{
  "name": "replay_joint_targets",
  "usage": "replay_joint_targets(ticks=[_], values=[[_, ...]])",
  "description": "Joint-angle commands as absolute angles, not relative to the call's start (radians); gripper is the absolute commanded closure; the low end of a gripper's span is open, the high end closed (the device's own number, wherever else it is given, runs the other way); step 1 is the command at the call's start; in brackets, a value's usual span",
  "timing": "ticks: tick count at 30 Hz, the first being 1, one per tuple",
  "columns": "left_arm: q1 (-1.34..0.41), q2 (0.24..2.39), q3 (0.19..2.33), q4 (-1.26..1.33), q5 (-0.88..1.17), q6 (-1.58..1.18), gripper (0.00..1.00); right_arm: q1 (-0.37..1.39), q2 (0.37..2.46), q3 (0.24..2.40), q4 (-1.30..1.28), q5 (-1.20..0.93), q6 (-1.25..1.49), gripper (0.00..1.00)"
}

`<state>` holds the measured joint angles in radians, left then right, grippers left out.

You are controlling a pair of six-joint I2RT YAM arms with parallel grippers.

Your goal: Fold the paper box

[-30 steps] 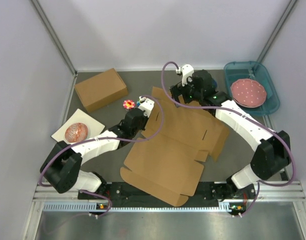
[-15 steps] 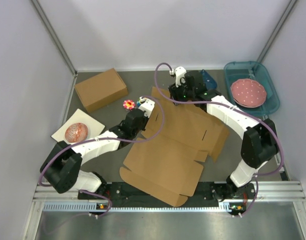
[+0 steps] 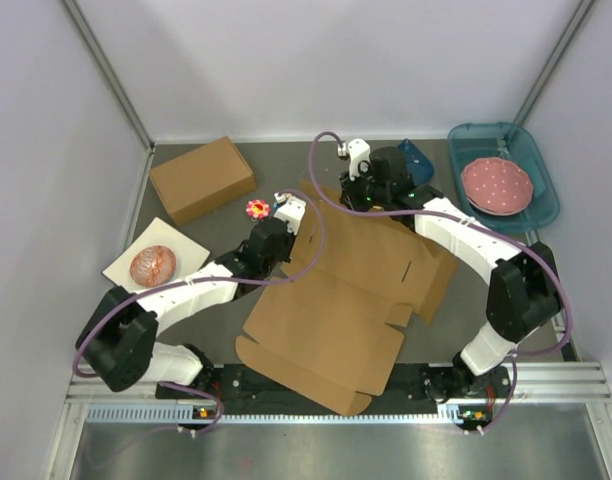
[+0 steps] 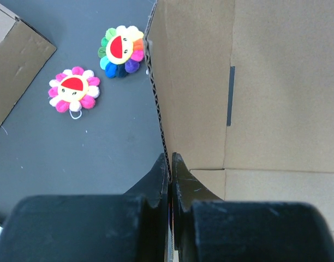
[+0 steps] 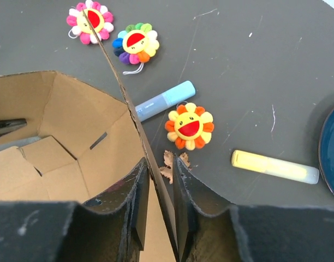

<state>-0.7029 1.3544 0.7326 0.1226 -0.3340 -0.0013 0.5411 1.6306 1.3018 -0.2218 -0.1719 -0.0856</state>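
Two holds we log: left gripper (image 4: 170,164) clamped on paper box (image 3: 331,325) edge; right gripper (image 5: 159,164) straddling its flap, grip unclear.

The top camera looked steeply down from above and behind the arm bases, far enough back to hold the whole table (image 3: 286,162) and both arms. Each wrist camera sat close behind its own fingers and looked out along them: that of the left gripper (image 4: 170,166) at the paper box (image 4: 254,82) edge running away from the fingertips, that of the right gripper (image 5: 160,169) at a box wall between them. All three shared that raised cardboard and the pink flower toy (image 4: 74,94) beyond the fingertips, to their left.
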Motion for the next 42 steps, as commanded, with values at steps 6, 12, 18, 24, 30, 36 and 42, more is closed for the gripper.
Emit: replay_joint_targets(ticks=[6,12,18,24,30,36,42], values=[[-0.707,1.295,0.733,0.078,-0.336,-0.037,1.0,0.548,1.6,1.27,-0.172,-0.137,-0.084,0.64],[-0.709,1.305,0.735,0.068,-0.33,-0.048,1.0,0.548,1.605,1.285,-0.173,-0.144,-0.083,0.75],[-0.707,1.298,0.842,-0.102,-0.452,-0.115,0.81,0.563,1.588,1.273,-0.181,-0.132,-0.075,1.0],[-0.707,1.197,0.937,-0.212,-0.531,-0.17,0.3,0.565,1.51,1.201,-0.153,-0.143,-0.035,1.0],[-0.698,1.134,0.972,-0.141,-0.471,-0.183,0.17,0.565,1.456,1.19,-0.17,-0.209,-0.035,1.0],[-0.649,1.146,0.974,-0.009,-0.269,-0.141,0.16,0.539,1.416,1.18,-0.189,-0.366,-0.022,1.0],[-0.427,1.143,0.947,0.156,0.203,-0.262,0.15,0.529,1.411,1.178,-0.227,-0.517,-0.015,1.0]])
